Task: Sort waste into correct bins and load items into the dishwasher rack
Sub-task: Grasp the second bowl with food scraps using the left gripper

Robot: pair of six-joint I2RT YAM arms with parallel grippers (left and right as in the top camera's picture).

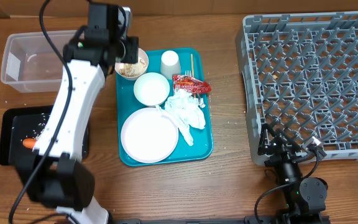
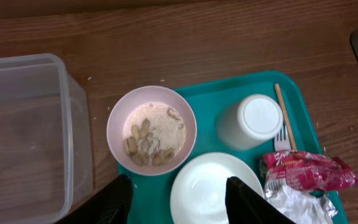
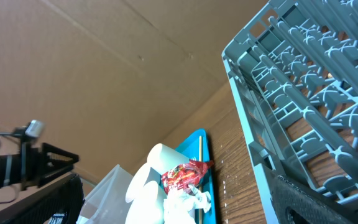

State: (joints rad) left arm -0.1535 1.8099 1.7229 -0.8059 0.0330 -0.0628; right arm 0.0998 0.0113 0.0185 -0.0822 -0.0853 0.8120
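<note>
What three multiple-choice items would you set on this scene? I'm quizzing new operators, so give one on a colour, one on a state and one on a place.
1. The shiny wrapper is:
A. blue
B. green
C. red

2. The left gripper is:
A. shut on the wrapper
B. open, gripping nothing
C. shut on the carrot

3. The carrot lies:
A. in the black tray
B. under the wrapper
C. in the left gripper

Answers:
1 C, since the left wrist view shows glossy red foil.
2 B, since its jaws stand wide apart in the left wrist view and close on nothing.
3 A, since the overhead view shows the orange piece inside the black tray at the table's left, away from the wrapper and the gripper.
</note>
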